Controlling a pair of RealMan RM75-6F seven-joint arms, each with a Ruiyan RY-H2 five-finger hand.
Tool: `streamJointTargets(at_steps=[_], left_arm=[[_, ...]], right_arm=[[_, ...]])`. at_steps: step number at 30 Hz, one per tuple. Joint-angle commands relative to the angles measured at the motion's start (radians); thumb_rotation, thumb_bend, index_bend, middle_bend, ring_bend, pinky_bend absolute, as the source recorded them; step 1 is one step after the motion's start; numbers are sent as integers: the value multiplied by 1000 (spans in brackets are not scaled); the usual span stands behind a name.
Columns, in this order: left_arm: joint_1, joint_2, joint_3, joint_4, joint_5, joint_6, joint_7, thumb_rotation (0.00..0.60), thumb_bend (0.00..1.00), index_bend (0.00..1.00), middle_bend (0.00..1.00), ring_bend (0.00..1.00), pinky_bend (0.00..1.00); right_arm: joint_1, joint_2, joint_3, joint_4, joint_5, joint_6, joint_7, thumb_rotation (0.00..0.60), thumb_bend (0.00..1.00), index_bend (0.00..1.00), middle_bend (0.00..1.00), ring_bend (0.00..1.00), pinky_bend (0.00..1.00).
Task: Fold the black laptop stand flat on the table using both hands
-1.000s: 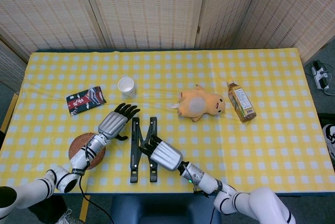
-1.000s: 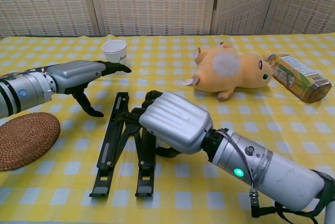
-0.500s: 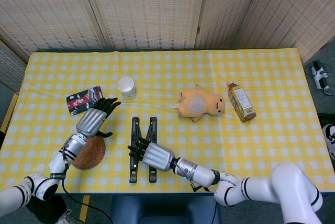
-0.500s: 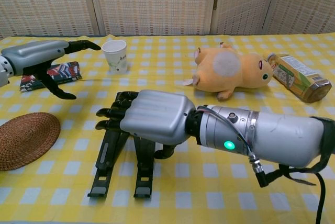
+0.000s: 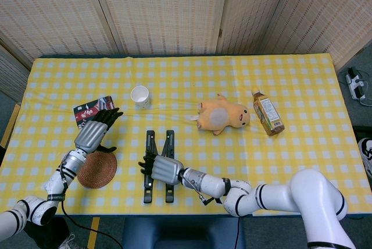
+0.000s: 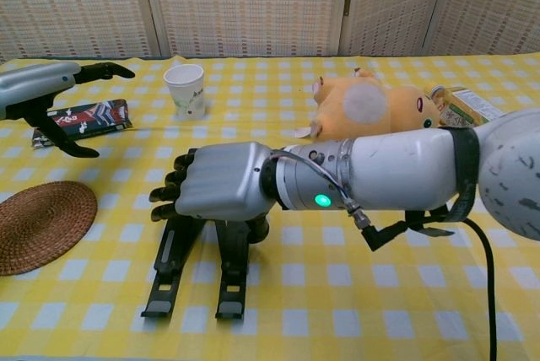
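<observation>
The black laptop stand point(image 5: 169, 142) lies low on the yellow checked cloth near the front edge, its two bars side by side point(image 6: 175, 264). My right hand point(image 5: 158, 169) sits over the middle of the stand, knuckles up and dark fingers curled down to the left point(image 6: 221, 180). Nothing shows inside its curl, and contact with the stand is hidden under the palm. My left hand point(image 5: 93, 132) hovers well left of the stand, fingers straight and thumb spread, holding nothing point(image 6: 44, 89).
A woven coaster point(image 5: 97, 170) lies just right of the left forearm. A red and black packet point(image 6: 84, 116) sits beyond the left hand. A white paper cup point(image 5: 139, 96), an orange plush toy point(image 5: 221, 115) and a lying bottle point(image 5: 267, 113) stand further back.
My left hand has pulled away from the stand, leftward toward the packet. My right hand has turned but stayed over the stand, and its forearm now lies across the chest view.
</observation>
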Motion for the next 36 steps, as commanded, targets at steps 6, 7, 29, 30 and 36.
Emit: streamJointTargets(at_steps=[6, 7, 29, 30, 36], left_arm=[[8, -5, 2, 17, 8, 0, -27, 600, 188, 12, 30, 0, 0], [9, -5, 2, 18, 10, 1, -31, 600, 189, 12, 30, 0, 0], [24, -7, 3, 41, 25, 10, -57, 600, 188, 12, 29, 0, 0], [24, -6, 3, 39, 26, 10, -56, 600, 188, 12, 29, 0, 0], [24, -2, -1, 27, 26, 11, -44, 600, 189, 9, 29, 0, 0]], right_arm=[[35, -18, -25, 23, 78, -11, -45, 600, 264, 0, 60, 42, 36], [39, -20, -27, 25, 91, -14, -48, 600, 263, 0, 71, 45, 36], [94, -48, -74, 46, 121, 66, -35, 600, 263, 396, 417, 258, 66], [92, -44, -74, 42, 111, 76, -25, 600, 263, 408, 427, 266, 69], [78, -22, -78, 25, 70, 116, 17, 600, 264, 447, 461, 292, 84]])
